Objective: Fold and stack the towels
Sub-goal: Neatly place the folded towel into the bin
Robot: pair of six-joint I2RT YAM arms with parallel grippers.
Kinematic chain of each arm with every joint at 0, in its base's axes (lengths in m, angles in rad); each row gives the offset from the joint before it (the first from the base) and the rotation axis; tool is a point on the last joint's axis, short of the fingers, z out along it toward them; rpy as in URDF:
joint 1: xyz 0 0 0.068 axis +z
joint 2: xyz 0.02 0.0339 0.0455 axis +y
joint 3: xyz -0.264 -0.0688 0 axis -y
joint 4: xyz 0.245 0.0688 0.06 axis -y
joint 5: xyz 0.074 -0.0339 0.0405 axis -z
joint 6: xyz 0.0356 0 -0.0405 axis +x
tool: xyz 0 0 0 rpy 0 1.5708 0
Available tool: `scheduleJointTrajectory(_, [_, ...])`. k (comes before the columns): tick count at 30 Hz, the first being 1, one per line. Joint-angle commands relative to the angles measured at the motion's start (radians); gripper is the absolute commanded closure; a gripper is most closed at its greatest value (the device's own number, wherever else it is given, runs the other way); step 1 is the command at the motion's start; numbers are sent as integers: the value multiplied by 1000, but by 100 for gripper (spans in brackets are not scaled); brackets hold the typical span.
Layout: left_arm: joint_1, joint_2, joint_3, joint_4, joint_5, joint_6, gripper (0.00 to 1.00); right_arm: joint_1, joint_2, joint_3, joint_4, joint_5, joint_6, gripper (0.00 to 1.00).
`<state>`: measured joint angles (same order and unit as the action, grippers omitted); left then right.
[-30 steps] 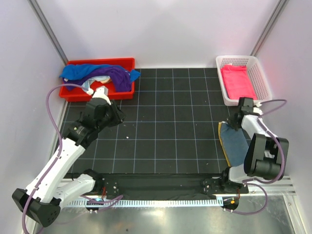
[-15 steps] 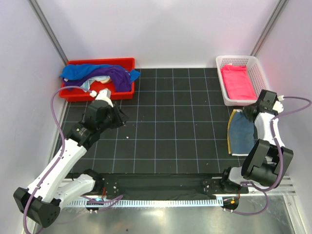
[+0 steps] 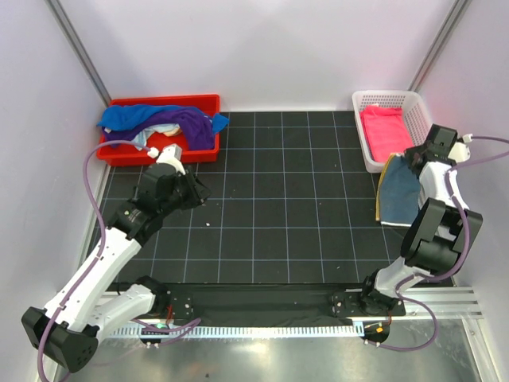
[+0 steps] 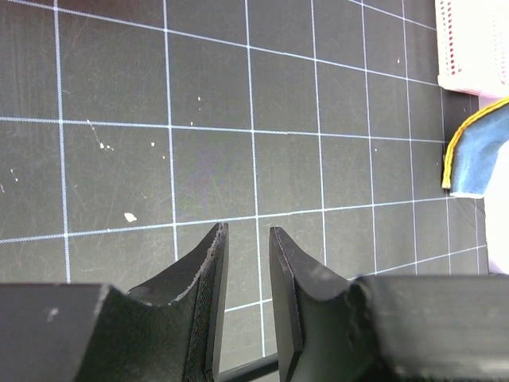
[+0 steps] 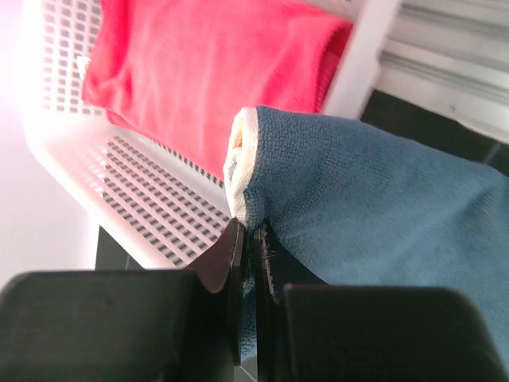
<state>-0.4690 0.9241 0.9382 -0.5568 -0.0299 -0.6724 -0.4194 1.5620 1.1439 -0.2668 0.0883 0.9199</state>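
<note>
You had a black mat [image 3: 278, 199] ruled in thin white grid lines as your work surface, scuffed with fine scratches and dotted with a few white specks [image 4: 130, 216]. Plain pale walls closed it in on three sides: the back wall [image 3: 262, 48], the left wall [image 3: 40, 119] and the right wall [image 3: 481, 87], all with a faint lilac cast under soft, even light. Slim grey metal posts leaned across your view at the back corners, the left post [image 3: 79, 52] and the right post [image 3: 437, 44]. Along the near edge ran a black base plate [image 3: 254, 301], then a pale toothed strip [image 3: 270, 329], and nearest you a brushed metal sheet [image 3: 278, 358] that gave back dull reflections.
</note>
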Motion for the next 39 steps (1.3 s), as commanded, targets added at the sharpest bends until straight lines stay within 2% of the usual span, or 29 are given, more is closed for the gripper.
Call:
scheduleJointTrajectory(1, [4, -16, 16, 40, -2, 11, 69, 19, 39, 137, 101, 70, 16, 99])
scheduleJointTrajectory(7, [4, -5, 22, 40, -44, 10, 69, 63, 136, 321, 103, 123, -26, 99])
scheduleJointTrajectory(21, [4, 50, 53, 38, -94, 16, 70, 110, 513, 712, 120, 91, -55, 99])
scheduleJointTrajectory(35, [4, 85, 36, 66, -123, 17, 70, 125, 753, 849, 261, 27, 11, 99])
scheduleJointTrajectory(39, [4, 91, 31, 70, -130, 17, 70, 131, 779, 856, 299, 25, 34, 99])
